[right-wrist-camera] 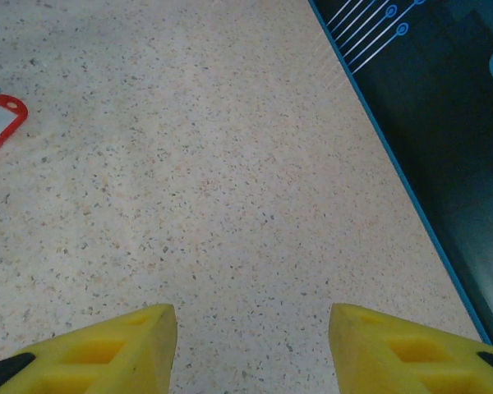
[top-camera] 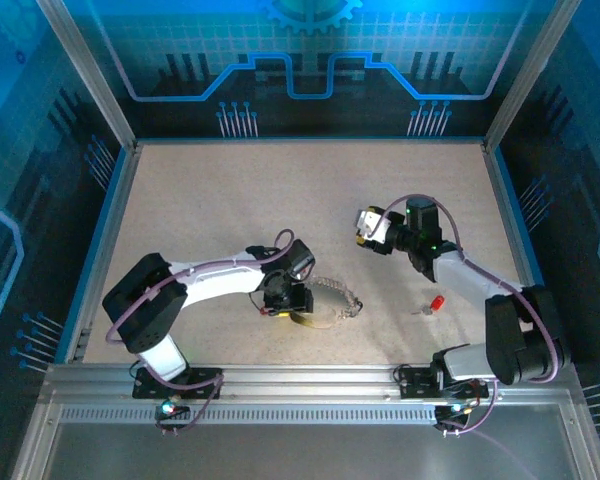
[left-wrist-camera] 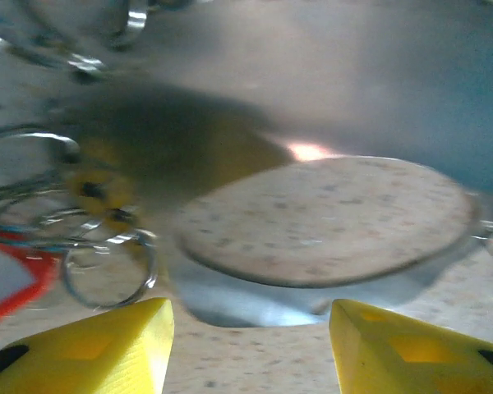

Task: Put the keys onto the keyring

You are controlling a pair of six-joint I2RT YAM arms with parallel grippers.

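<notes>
Left gripper [left-wrist-camera: 251,345]: yellow fingers apart with nothing between them, so it is released and empty. It sits low over the table [right-wrist-camera: 230,164]. Just ahead of its tips lies the keyring [top-camera: 345,292], flat on the table, its near rim close to the fingers but not inside the gap. The wrist view is blurred, so contact can't be told. Ahead and to its left is a tangle of small rings [left-wrist-camera: 107,267] beside a red tag [left-wrist-camera: 8,283] that is partly cut off.

Right gripper [right-wrist-camera: 253,345]: fingers are spread over bare table and hold nothing. It is raised and well apart from the keyring. Far ahead on its left is another red tag [right-wrist-camera: 0,121], likely a key head. In the top view a red-headed key [top-camera: 437,303] lies on the table back beside its own forearm. Can't tell whether the two are the same item.

Handling, judged:
- The keyring looks like a wide, shiny metal band: light, slick, and lying flat.
- A pinch from above will probably skid off or spin it.
- Best hold is across the band at the near rim, leaving the rest of the loop free for threading.
- The keys are tiny and light, easy to flick away.
- Take a key by the red head, the widest and least slippery part, and keep its hole uncovered.
</notes>
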